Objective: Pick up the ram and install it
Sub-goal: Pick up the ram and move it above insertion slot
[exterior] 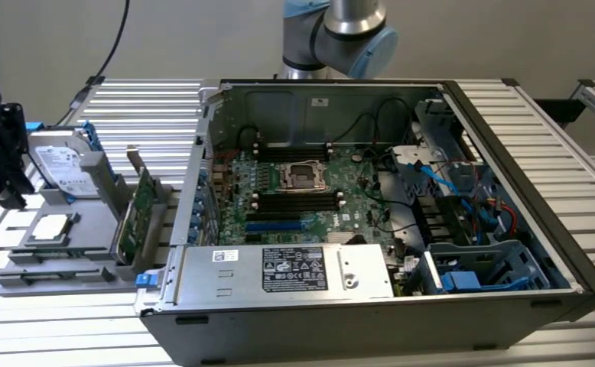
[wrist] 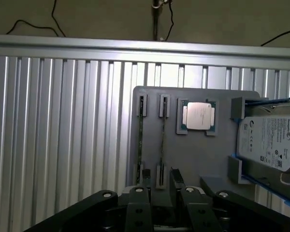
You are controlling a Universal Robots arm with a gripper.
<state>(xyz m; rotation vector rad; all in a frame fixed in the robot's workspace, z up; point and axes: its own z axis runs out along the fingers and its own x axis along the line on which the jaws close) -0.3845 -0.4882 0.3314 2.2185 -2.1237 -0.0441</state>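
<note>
Silver ribbed table (wrist: pixel 63 121) was seen under a gray tray (wrist: pixel 203 159). A ram (wrist: pixel 162 140) was stood on edge in it, with the pincer (wrist: pixel 161 178) part open, higher up and off to one side.

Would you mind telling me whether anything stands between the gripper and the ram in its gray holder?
Nothing visible does. The gripper is close by the two ram sticks standing on edge in the gray holder; the processor and hard drive lie beside them, apart.
</note>
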